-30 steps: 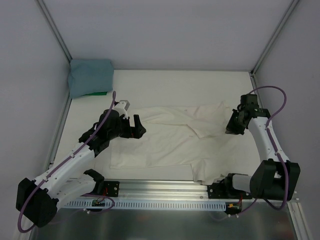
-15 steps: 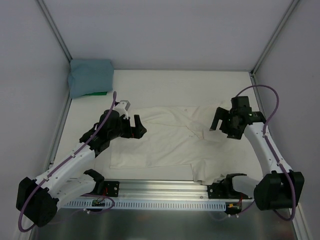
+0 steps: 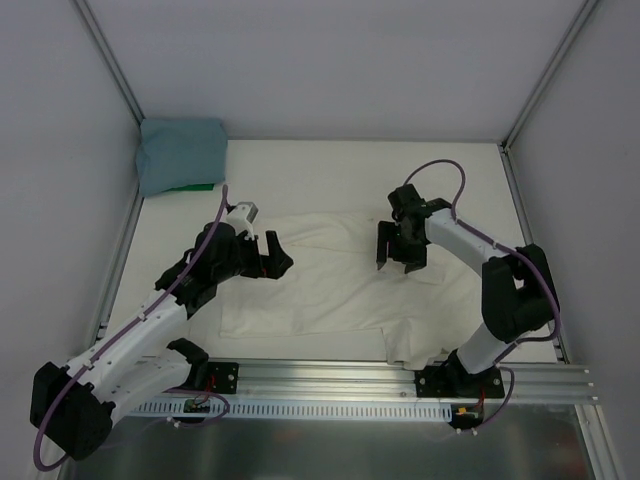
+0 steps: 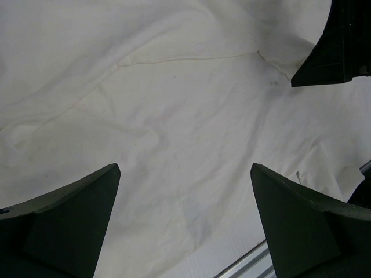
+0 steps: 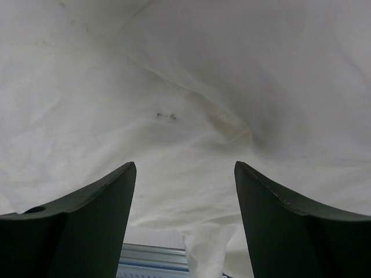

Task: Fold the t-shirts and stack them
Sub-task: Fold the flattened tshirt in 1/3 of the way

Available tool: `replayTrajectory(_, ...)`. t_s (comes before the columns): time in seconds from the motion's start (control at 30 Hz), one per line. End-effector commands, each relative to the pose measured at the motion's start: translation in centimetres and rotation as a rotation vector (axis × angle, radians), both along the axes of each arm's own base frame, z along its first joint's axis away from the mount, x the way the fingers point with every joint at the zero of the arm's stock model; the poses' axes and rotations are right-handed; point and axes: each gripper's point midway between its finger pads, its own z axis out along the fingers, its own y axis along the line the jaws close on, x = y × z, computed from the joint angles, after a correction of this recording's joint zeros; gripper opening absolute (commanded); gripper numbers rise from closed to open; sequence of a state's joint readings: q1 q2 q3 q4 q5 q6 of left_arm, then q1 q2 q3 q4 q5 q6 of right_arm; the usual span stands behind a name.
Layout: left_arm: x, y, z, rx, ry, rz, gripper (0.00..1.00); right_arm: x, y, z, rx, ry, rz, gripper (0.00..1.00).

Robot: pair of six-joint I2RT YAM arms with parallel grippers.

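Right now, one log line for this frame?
left gripper open over cream t-shirt | right gripper open over same shirt | teal t-shirt at far-left corner

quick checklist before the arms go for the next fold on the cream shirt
1. Left gripper open and empty: ok, fingers apart above the cloth.
2. Right gripper open and empty: ok, fingers apart over the shirt's right half.
3. Cream t-shirt lying flat: not ok, it is creased, its right side is bunched and a flap reaches the rail.
4. Teal t-shirt out of the way: ok, folded in the far left corner, apart from the cream one.
5. Fingertips clear of the cloth: cannot tell.
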State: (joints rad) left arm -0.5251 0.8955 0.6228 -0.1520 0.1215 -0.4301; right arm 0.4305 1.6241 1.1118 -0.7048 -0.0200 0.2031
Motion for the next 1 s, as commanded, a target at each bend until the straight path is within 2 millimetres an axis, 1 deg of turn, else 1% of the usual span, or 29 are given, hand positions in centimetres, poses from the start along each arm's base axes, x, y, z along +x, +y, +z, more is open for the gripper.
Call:
replayTrajectory(0.0, -0.5, 0.0, 0.5, -0.003, -0.022, -0.012, 0.99, 2.3, -0.4, 0.5, -0.059, -0.063, 0.007, 0.72)
replayTrajectory(0.03, -0.6, 0.0, 0.3, 0.001, -0.016, -0.011, 0.99, 2.5, -0.5, -0.1, -0.076, -0.054, 0.009, 0.7)
replayTrajectory(0.23, -0.5, 0.1, 0.1, 0.005, -0.015, -0.008, 0.99, 3.6, -0.9, -1.1, -0.124, -0.048, 0.035, 0.53)
replayTrajectory(0.3, -0.6, 0.2, 0.0, 0.011, -0.011, -0.006, 0.99, 3.8, -1.0, -1.6, -0.136, -0.038, 0.037, 0.5)
replayTrajectory(0.47, -0.5, 0.5, 0.0, 0.023, -0.016, 0.001, 0.99, 3.7, -1.0, -2.8, -0.152, -0.015, 0.041, 0.49)
replayTrajectory(0.57, -0.5, 0.5, -0.1, 0.032, -0.014, 0.002, 0.99, 3.6, -1.1, -3.4, -0.157, -0.005, 0.038, 0.47)
replayTrajectory(0.63, -0.5, 0.6, -0.2, 0.033, -0.013, 0.003, 0.99, 3.6, -1.2, -3.7, -0.16, 0.0, 0.035, 0.37)
replayTrajectory(0.67, -0.4, 0.6, -0.2, 0.034, -0.012, 0.005, 0.99, 3.5, -1.2, -3.8, -0.16, 0.003, 0.035, 0.28)
replayTrajectory(0.7, -0.4, 0.6, -0.2, 0.036, -0.013, 0.005, 0.99, 3.5, -1.2, -3.9, -0.162, 0.007, 0.036, 0.11)
replayTrajectory(0.73, -0.4, 0.6, -0.2, 0.036, -0.013, 0.005, 0.99, 3.5, -1.2, -3.9, -0.162, 0.006, 0.031, 0.03)
replayTrajectory(0.77, -0.4, 0.6, -0.3, 0.038, -0.013, 0.006, 0.99, 3.4, -1.3, -3.9, -0.164, 0.006, 0.03, 0.01)
replayTrajectory(0.97, -0.4, 0.7, -0.4, 0.038, -0.009, 0.007, 0.99, 3.2, -1.4, -2.7, -0.157, -0.007, 0.026, 0.01)
